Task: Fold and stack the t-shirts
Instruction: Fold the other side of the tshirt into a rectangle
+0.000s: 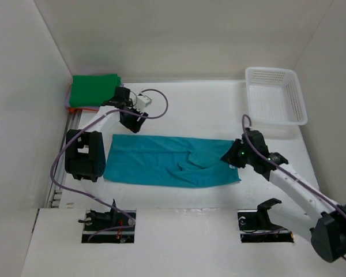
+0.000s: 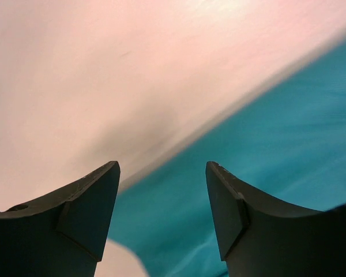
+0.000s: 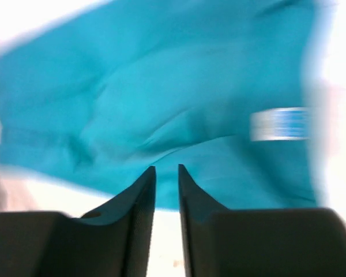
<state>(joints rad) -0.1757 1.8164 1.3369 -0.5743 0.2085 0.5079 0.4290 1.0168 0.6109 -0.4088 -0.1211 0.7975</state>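
A teal t-shirt (image 1: 161, 160) lies spread flat across the middle of the table, with a rumpled fold towards its right end. A folded green t-shirt (image 1: 94, 90) rests at the back left on a sliver of orange cloth (image 1: 75, 108). My left gripper (image 1: 130, 124) hangs open just over the teal shirt's back left edge; in the left wrist view the gripper (image 2: 162, 167) holds nothing, with teal cloth (image 2: 288, 144) below. My right gripper (image 1: 230, 158) is at the shirt's right edge. Its jaws (image 3: 166, 168) stand slightly apart and empty over the teal cloth (image 3: 132, 86).
A white mesh basket (image 1: 275, 95) stands at the back right. White walls close in the left, back and right sides. A white label (image 3: 278, 124) shows on the teal shirt in the right wrist view. The left arm's elbow (image 1: 85, 154) sits beside the shirt's left end.
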